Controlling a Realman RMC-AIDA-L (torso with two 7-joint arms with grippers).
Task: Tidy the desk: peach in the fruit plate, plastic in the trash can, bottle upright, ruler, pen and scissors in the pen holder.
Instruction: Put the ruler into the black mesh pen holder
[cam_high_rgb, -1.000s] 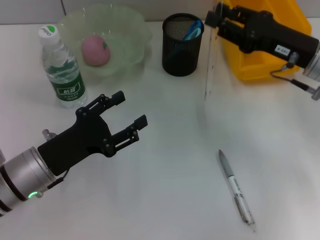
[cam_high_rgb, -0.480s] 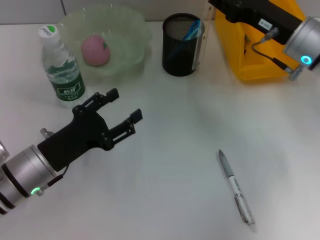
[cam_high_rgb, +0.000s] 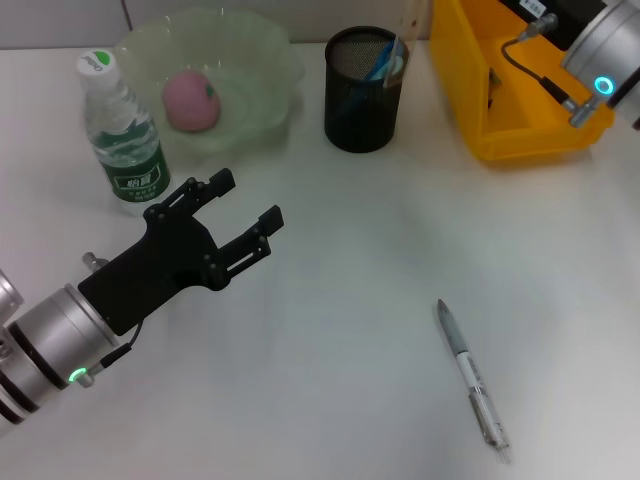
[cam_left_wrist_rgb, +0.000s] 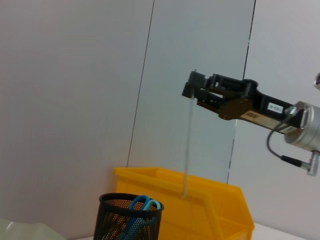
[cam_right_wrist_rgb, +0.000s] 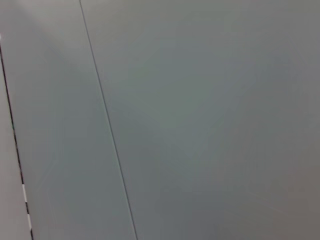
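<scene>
Reaching forward low over the white desk (cam_high_rgb: 330, 300), the left gripper (cam_high_rgb: 243, 207) hovers with its fingers spread wide and holding nothing. Raised high above the yellow trash can (cam_left_wrist_rgb: 200, 210), the right gripper (cam_left_wrist_rgb: 192, 90) pinches one clear ruler (cam_left_wrist_rgb: 188, 150), which hangs straight down near the black mesh pen holder (cam_high_rgb: 364, 90). One blue-handled pair of scissors (cam_high_rgb: 385, 62) stands in that holder. One peach (cam_high_rgb: 190, 100) sits in the fruit plate (cam_high_rgb: 270, 60), one bottle (cam_high_rgb: 122, 135) stands upright beside it, and one pen (cam_high_rgb: 472, 378) lies on the desk.
</scene>
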